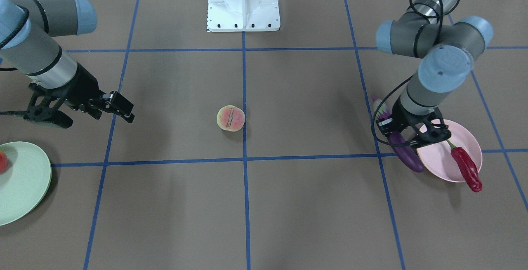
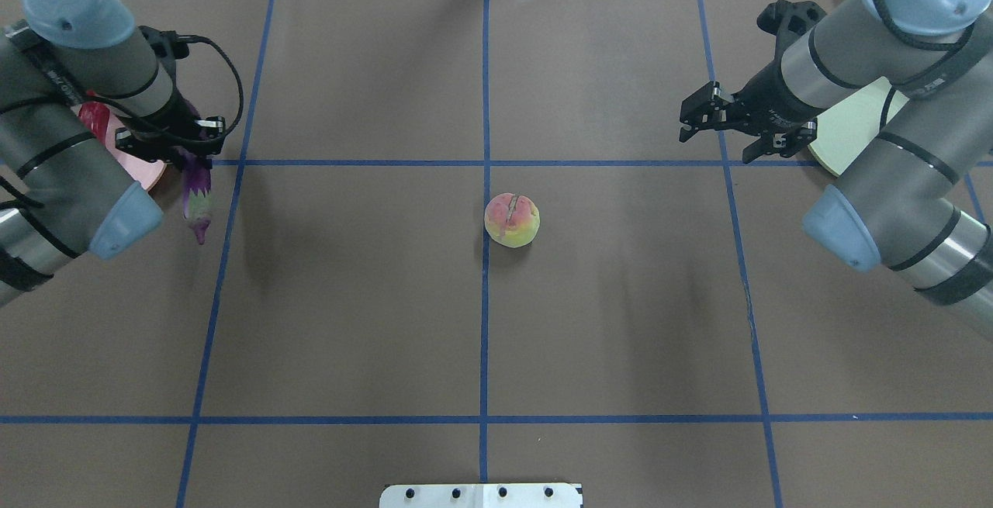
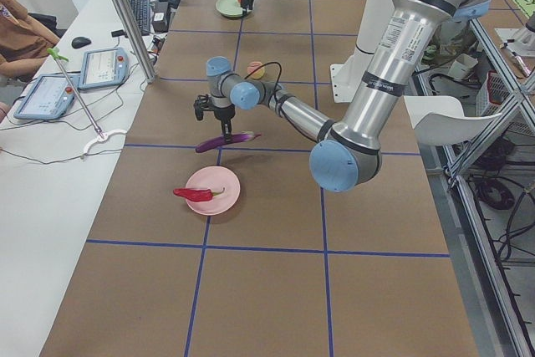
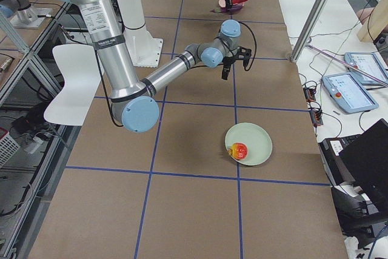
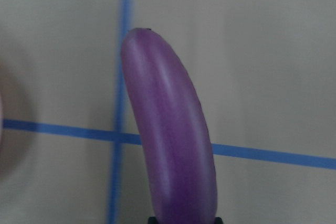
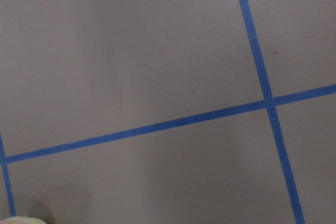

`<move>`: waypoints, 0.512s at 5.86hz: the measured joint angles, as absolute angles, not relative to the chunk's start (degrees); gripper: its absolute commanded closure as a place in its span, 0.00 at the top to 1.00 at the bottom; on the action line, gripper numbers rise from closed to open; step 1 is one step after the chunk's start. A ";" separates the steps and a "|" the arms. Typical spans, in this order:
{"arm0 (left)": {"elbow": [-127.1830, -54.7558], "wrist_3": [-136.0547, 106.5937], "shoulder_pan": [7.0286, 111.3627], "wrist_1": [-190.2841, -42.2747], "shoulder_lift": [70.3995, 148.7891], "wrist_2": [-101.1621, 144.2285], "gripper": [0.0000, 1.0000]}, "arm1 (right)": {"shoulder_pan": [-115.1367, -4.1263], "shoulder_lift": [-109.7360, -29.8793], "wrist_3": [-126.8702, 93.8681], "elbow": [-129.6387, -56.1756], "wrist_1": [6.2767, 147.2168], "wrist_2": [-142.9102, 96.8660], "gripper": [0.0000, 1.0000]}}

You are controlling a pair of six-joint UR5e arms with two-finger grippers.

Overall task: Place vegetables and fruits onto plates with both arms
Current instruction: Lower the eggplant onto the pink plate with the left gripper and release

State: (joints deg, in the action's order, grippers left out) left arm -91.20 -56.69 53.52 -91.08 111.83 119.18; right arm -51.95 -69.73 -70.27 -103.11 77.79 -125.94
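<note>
A wide brown desk [image 1: 288, 212] is marked into large squares by blue tape [image 1: 244, 187]. A white robot base [image 1: 243, 2] stands at its back edge.

Two grey and silver arms reach in from either end. The left arm [image 1: 437, 43] bends down over its end of the desk. The right arm [image 1: 37, 51] slants down over the opposite end.

The green plate [image 1: 24, 196] lies at the right arm's end, near the front edge. The pink plate [image 1: 441, 163] lies at the left arm's end.

The eggplant [image 3: 227, 140] is roughly level, its green cap toward the robot, just beside the pink plate on the side nearer the desk's middle. It is held clear of the desk.

The left gripper [image 1: 402, 136] points down and is clamped around the eggplant's middle. The right gripper [image 4: 236, 68] hangs over bare desk between the green plate and the centre. Its jaws are spread apart, with nothing between them.

The chili [image 1: 466, 167] lies on the pink plate, with its red tip overhanging the front rim.

The peach [image 1: 231, 118] sits alone at the desk's centre, touching the middle tape line, well apart from both plates.

The red fruit [image 4: 238, 150] rests on the green plate, close to its rim.
</note>
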 measured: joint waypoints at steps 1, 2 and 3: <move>-90.39 -55.35 54.97 -91.09 109.67 119.14 0.00 | -50.54 -69.67 -71.60 -103.66 77.78 -124.63 1.00; -89.23 -53.50 56.05 -91.23 108.84 119.02 0.03 | -49.86 -69.64 -72.12 -103.83 77.78 -123.96 1.00; -88.25 -50.49 57.00 -91.41 108.62 118.86 0.12 | -49.59 -69.62 -72.28 -103.86 77.78 -123.68 1.00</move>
